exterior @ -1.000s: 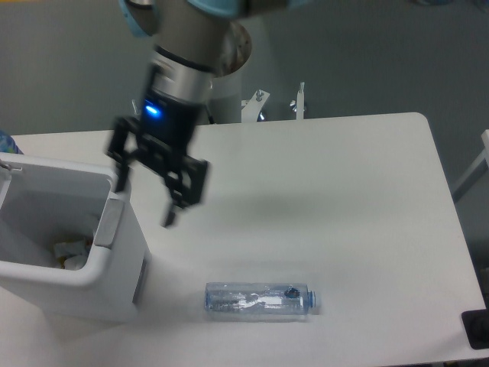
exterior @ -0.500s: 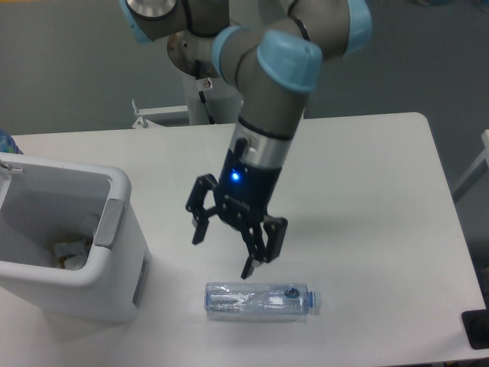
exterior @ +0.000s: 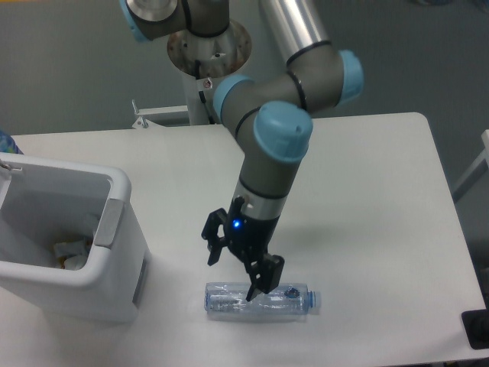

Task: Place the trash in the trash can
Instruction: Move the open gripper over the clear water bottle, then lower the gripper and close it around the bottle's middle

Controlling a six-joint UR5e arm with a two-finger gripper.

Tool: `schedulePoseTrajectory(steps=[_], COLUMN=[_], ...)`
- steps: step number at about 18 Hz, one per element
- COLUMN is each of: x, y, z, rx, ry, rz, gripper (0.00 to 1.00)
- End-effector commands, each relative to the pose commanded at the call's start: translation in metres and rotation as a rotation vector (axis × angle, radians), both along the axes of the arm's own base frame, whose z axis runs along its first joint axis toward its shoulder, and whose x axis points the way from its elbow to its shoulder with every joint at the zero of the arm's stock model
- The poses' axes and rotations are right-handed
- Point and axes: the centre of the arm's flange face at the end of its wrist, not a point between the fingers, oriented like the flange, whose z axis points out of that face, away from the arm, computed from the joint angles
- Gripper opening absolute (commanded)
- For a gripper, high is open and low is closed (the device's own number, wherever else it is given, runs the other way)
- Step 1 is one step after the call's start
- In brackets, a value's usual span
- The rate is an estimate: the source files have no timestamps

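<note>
A clear plastic water bottle with a bluish cap lies on its side on the white table, near the front edge. My gripper hangs open high above the bottle's left half, one finger over the bottle and the other behind it. The white trash can stands at the left with a grey tab on its right rim. Inside it, at the bottom, lies a whitish wrapper.
The white table stretches to the right and behind the arm. A metal bracket sits at the table's back edge next to the robot base. A dark object shows at the lower right corner.
The gripper has swung from beside the trash can to the right and down, and is now coming down, still high over the bottle. It has stayed open. The bottle has not moved.
</note>
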Motion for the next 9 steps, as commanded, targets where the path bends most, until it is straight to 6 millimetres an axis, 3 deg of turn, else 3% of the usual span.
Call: schedulePoseTrajectory(steps=[3, 9], x=[0.000, 0.002], y=[0.007, 0.017], z=[-0.027, -0.060], rx=[-0.071, -0.130], ry=[0.042, 0.042], rz=[-0.038, -0.062], gripper=[1.00, 1.00])
